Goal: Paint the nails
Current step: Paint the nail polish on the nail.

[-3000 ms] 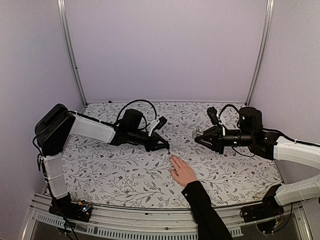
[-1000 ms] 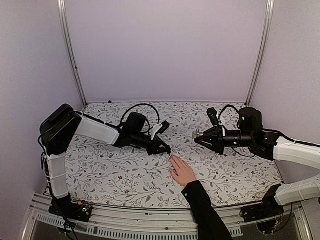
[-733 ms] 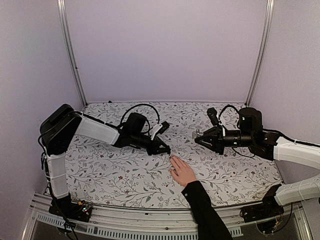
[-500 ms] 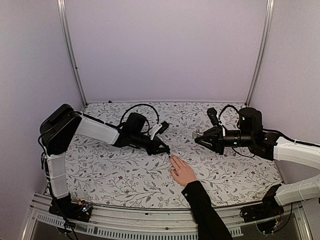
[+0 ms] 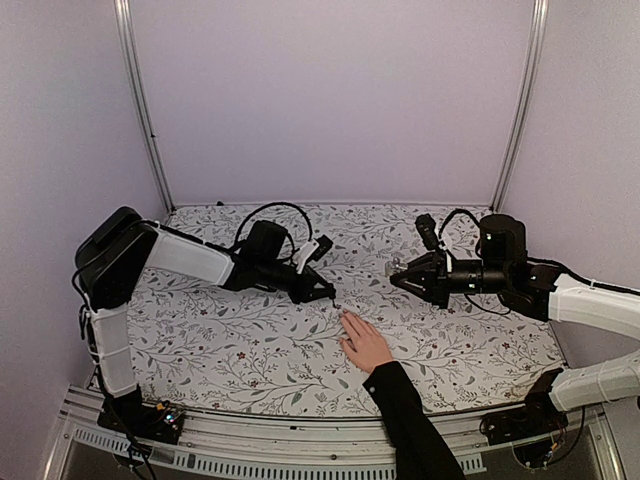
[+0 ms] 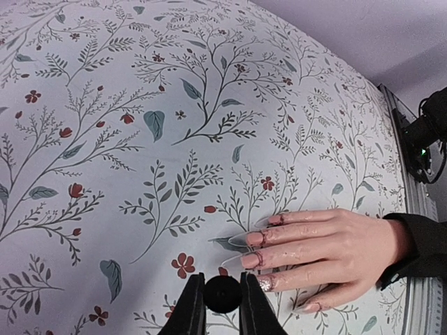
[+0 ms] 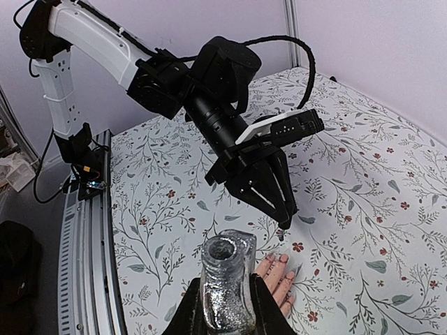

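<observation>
A light-skinned hand (image 5: 366,346) in a black sleeve lies flat on the flowered tablecloth, fingers pointing left. Its nails (image 6: 249,260) are long and pale, with reddish smears at their bases; one nail (image 6: 265,284) glitters. My left gripper (image 6: 223,307) is shut on a round black brush cap (image 6: 223,294), hovering just left of the fingertips. In the top view that left gripper (image 5: 329,296) points down at the cloth a little above the fingers. My right gripper (image 7: 225,310) is shut on an open glittery polish bottle (image 7: 227,269), held off to the right, apart from the hand.
The flowered cloth (image 5: 240,350) covers the whole table, with lilac walls on three sides. A metal rail (image 5: 280,440) runs along the near edge. The left arm's black cable (image 5: 270,208) loops above its wrist.
My left arm has drawn back slightly to the left, with the brush cap still near the fingertips. The hand and the right arm have stayed still.
</observation>
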Controlling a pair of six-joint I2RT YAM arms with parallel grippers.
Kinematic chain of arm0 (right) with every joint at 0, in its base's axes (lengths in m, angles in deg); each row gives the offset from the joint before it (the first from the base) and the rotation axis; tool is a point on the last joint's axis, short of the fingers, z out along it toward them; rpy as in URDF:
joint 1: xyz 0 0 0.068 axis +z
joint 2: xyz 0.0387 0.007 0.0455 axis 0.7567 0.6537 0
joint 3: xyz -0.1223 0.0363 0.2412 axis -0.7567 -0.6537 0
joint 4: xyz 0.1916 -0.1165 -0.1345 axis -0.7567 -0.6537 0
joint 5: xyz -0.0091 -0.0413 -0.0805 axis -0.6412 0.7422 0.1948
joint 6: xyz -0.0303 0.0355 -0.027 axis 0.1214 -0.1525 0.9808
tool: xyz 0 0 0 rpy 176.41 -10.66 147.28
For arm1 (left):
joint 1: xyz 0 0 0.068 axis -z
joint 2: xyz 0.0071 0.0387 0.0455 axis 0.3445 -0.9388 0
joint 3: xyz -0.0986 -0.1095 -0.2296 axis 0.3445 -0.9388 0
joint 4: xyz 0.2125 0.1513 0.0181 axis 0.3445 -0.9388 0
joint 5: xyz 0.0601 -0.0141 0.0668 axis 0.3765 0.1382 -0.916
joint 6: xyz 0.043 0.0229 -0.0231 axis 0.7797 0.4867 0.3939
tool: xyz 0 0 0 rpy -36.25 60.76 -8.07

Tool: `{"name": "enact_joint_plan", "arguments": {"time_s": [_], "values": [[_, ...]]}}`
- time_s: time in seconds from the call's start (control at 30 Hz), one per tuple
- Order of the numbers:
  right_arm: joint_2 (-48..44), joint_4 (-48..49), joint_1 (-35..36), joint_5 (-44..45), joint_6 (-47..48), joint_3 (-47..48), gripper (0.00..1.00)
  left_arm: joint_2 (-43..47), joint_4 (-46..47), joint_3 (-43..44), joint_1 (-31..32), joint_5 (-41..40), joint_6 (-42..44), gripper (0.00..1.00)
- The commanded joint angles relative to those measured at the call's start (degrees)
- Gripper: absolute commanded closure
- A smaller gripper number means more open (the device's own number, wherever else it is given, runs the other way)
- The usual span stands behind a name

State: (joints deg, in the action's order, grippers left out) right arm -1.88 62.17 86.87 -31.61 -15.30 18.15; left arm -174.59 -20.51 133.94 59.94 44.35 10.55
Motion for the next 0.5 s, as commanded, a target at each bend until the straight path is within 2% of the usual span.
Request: {"name": "enact_joint_plan", "arguments": {"time_s": [0.0,0.47], "values": [[-1.3,1.0,-0.4,0.0,-0.3,-0.1,1.0,3.9,1.9,-0.8,-1.0,-0.5,0.0,1.0],[-1.5,0.9,-0.4,0.0,-0.3,-0.2,1.0,9.9,7.9,-4.8,-2.0,0.4,-0.6,1.0]]}}
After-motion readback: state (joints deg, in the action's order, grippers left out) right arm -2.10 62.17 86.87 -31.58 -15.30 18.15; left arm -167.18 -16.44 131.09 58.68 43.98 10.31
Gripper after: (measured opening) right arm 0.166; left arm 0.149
